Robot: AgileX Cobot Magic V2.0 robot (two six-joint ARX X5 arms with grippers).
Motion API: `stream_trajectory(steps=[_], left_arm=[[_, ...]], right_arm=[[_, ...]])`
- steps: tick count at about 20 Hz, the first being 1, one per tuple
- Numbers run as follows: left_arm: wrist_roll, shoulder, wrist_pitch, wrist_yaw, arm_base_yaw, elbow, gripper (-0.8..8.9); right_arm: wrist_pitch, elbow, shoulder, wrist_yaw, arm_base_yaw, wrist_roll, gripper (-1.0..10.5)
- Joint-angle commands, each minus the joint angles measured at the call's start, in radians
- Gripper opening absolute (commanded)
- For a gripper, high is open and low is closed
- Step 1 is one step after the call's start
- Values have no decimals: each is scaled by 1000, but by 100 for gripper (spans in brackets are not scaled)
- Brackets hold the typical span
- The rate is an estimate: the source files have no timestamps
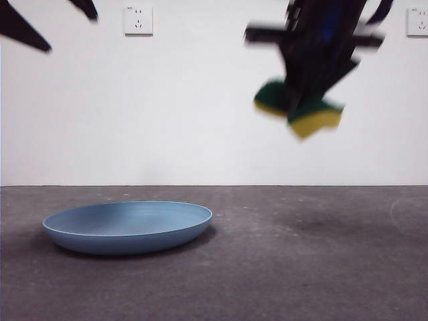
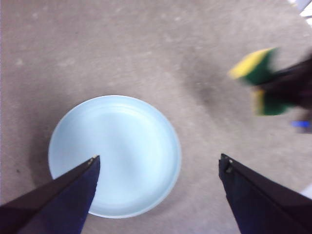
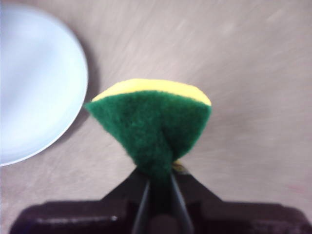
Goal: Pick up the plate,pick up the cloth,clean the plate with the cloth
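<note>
The plate (image 1: 128, 226) lies flat on the grey bench (image 1: 301, 267), at the 8 o'clock side of the front view, with its raised rim up and nothing in it. The cloth (image 1: 299, 107), a yellow sponge with a dark green scouring layer, is held in the air well above the bench, at 2 o'clock from the plate in the front view and well apart from it. The right gripper (image 3: 157, 187) pinches the cloth, its jaws pressed onto the green layer, which folds around the grip. The left gripper (image 2: 158, 163) hangs above the plate with its jaws spread wide and holds nothing; one jaw tip overlaps the plate rim in the left wrist view. Two wall sockets (image 1: 138, 20) sit on the white wall behind
</note>
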Motion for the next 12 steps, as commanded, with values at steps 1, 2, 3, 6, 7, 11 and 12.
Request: stream_trajectory(steps=[1,2,3,6,7,11,12], left_arm=[[-29,-68,-25,5,-15,-1,406],[-31,-94,-36,5,-16,-1,406],[-32,-115,-48,5,-16,-1,406],[-33,-149,-94,5,-16,-1,406],[-32,-151,-107,5,-16,-1,406],[-31,-150,-129,5,-16,-1,406],[-29,-150,-128,5,-16,-1,406]], right_arm=[[42,-5,103,-99,-32,11,0],[59,-5,142,-119,-46,12,6],[68,-5,175,-120,-58,18,6],[74,-5,252,-122,-89,21,6],[74,-5,271,-128,-97,20,7],[74,-5,307,-217,-124,40,283],[74,-5,307,-218,-129,47,441]])
